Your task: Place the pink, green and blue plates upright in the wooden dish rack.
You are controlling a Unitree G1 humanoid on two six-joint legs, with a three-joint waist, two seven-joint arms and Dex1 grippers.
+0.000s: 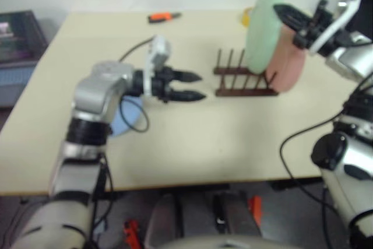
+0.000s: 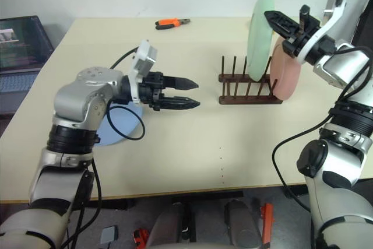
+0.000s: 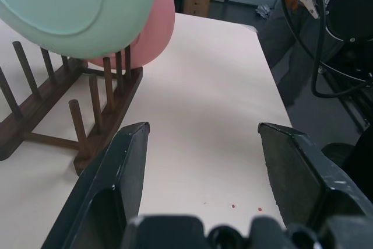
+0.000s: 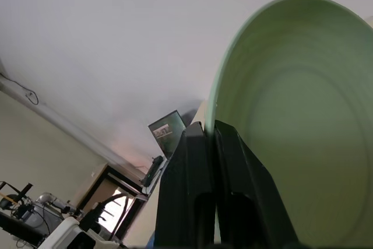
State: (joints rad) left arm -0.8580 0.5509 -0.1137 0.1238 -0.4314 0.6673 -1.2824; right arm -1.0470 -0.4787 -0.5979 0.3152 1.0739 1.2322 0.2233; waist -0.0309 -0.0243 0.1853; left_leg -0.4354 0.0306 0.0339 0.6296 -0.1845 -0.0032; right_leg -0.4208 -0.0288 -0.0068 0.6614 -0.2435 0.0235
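Note:
My right gripper (image 2: 278,20) is shut on the top rim of the green plate (image 2: 259,36) and holds it upright over the wooden dish rack (image 2: 245,94). The plate's lower edge is down among the pegs; I cannot tell whether it rests on the rails. Just behind it, the pink plate (image 2: 285,74) stands upright at the rack's right end. The blue plate (image 2: 116,126) lies flat on the table, partly hidden under my left arm. My left gripper (image 2: 192,93) hovers open and empty above the table, left of the rack and pointing at it.
Orange-handled pliers (image 2: 172,23) lie near the table's far edge. A laptop (image 2: 20,42) sits off the table's left side. A small yellow object (image 1: 247,16) peeks out behind the green plate. Bare tabletop (image 2: 221,144) stretches in front of the rack.

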